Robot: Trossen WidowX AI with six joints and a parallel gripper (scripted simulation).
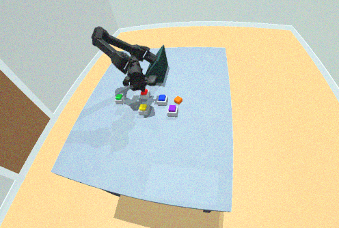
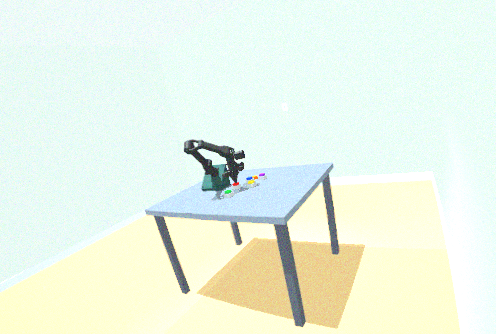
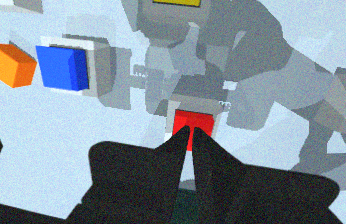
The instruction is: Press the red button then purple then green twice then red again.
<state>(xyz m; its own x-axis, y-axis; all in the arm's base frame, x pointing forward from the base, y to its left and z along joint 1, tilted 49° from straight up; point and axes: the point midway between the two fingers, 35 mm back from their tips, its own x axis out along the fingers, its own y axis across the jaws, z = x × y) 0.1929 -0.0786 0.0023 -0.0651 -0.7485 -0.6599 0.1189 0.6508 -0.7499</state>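
The red button [image 3: 194,123] sits in its white housing in the row nearest the arm's base, between the green button [image 1: 119,97] and the blue button [image 3: 62,67]. My gripper [image 3: 190,131] has its fingers pinched together, holding nothing, tips over the cap's near edge. I judge this is the first press: I want to drive straight down until it bottoms out, keep centred, then lift, avoiding the orange block [image 3: 13,64].
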